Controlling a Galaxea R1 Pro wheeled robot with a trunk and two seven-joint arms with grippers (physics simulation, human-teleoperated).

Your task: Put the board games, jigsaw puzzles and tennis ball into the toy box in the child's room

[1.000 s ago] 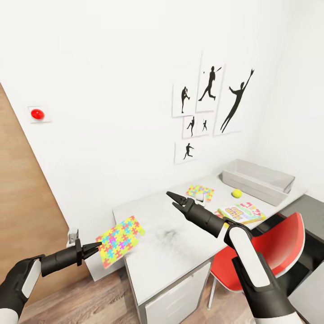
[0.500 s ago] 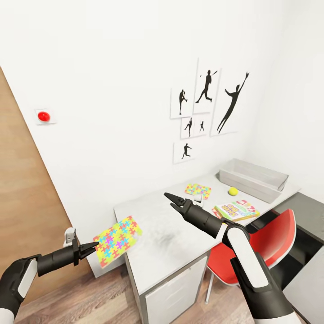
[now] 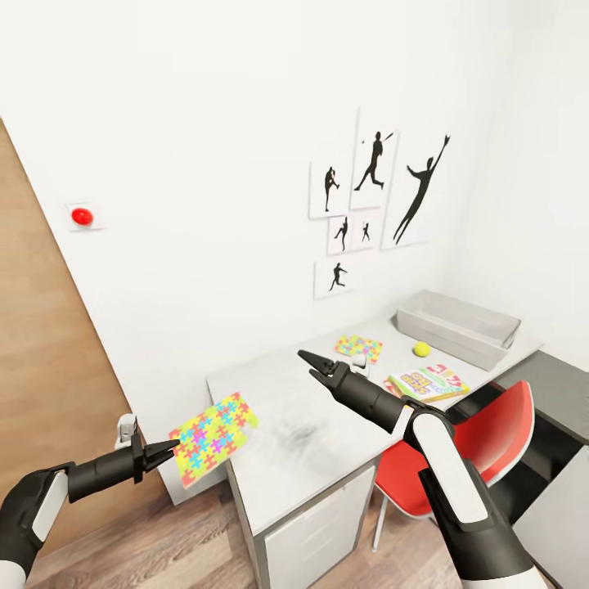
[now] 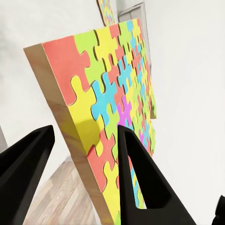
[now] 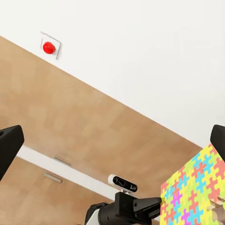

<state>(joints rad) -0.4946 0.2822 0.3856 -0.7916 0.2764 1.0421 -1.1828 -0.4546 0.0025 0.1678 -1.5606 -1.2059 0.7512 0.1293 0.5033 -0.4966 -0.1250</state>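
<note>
My left gripper (image 3: 166, 448) is shut on the corner of a jigsaw puzzle (image 3: 214, 436), a thin mosaic square held in the air just off the table's (image 3: 327, 446) left end. In the left wrist view the fingers (image 4: 136, 164) clamp the puzzle's (image 4: 117, 89) edge. My right gripper (image 3: 308, 365) hovers open over the table's middle. Behind it lie a second jigsaw puzzle (image 3: 360, 347), the tennis ball (image 3: 421, 349) and the Skip-Bo board game (image 3: 425, 383). The grey toy box (image 3: 458, 325) stands at the table's far end. The bed is out of view.
A red chair (image 3: 483, 442) is tucked against the table's right side, with a dark lower unit (image 3: 564, 401) beyond it. A wooden door (image 3: 41, 368) is at the left, and a red button (image 3: 81, 216) is on the wall. Grey drawers (image 3: 319, 532) sit under the table.
The whole view has shifted slightly, so the camera moved. The left gripper still holds the puzzle in the same pose, and the right gripper stays open over the table.
</note>
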